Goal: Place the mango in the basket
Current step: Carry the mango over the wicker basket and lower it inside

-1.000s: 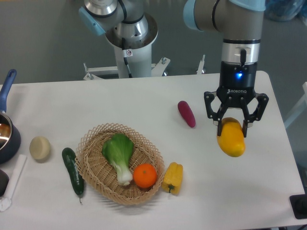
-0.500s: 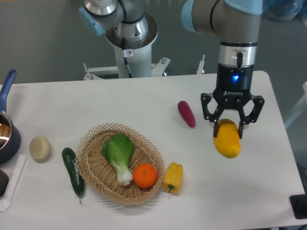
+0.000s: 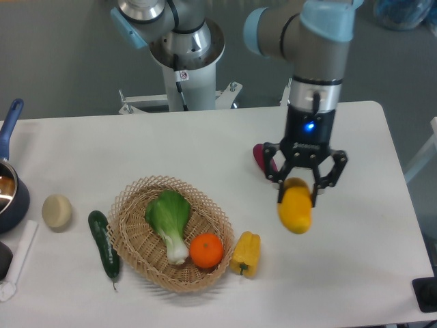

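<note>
My gripper [image 3: 298,189] is shut on the mango [image 3: 295,209], a smooth yellow-orange oval, and holds it in the air above the table, right of the basket. The basket [image 3: 130,205] is a wide tan wicker one at the centre left. It holds a green bok choy [image 3: 168,219] and a round orange [image 3: 206,250]. The mango hangs up and to the right of the basket's rim, apart from it.
A yellow bell pepper [image 3: 246,253] lies against the basket's right side. A purple eggplant [image 3: 261,156] sits partly behind the gripper. A cucumber [image 3: 104,244] and a pale potato [image 3: 57,211] lie left of the basket. A blue-handled pot [image 3: 8,184] stands at the left edge.
The gripper has moved left toward the basket with the mango in it. Everything on the table has stayed put.
</note>
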{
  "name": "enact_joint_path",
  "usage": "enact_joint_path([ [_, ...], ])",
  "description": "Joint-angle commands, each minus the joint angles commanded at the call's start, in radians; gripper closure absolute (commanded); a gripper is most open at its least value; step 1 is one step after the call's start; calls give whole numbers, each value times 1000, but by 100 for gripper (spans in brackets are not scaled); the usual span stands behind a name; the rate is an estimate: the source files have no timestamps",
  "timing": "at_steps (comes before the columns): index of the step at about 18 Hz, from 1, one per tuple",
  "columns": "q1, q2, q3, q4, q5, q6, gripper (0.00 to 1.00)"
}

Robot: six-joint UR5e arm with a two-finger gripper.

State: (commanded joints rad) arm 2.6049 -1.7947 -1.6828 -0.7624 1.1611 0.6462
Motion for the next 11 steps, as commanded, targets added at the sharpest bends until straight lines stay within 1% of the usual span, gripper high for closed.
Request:
enact_joint_path([
  [3, -69, -11, -8, -3, 60, -83, 54],
  [5, -126, -14, -24, -5, 100, -123, 54],
  [8, -192, -14, -74, -5, 111, -131, 54],
  [11, -241, -28, -90, -3, 133, -105, 54],
])
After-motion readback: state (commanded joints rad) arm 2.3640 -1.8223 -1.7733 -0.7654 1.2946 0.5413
